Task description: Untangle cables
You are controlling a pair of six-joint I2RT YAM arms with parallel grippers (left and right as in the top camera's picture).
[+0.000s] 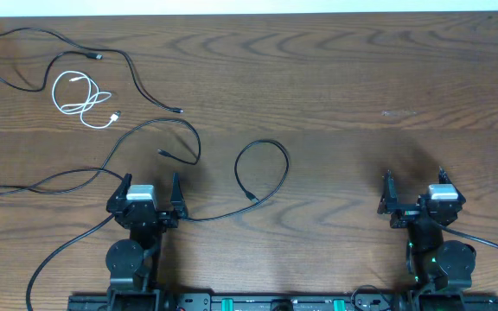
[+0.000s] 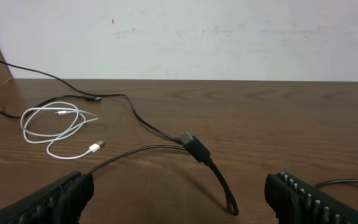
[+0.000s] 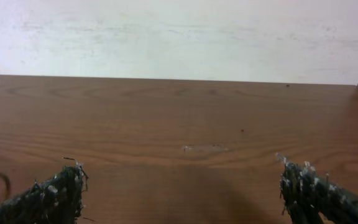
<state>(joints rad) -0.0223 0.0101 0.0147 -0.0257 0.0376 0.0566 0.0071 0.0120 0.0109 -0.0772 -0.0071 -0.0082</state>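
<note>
At far left, the white cable [image 1: 80, 97] is seen coiled, with black cables [image 1: 176, 110] lying beside it. The left gripper [image 1: 152, 180] is found wide open, holding nothing; a black plug [image 2: 191, 146] lies ahead between its fingers. A looped black cable [image 1: 262, 142] is noted just right of it. The right gripper [image 1: 413, 177] is likewise spread wide and unladen over the wooden table [image 1: 335, 78], well apart from every cable.
</note>
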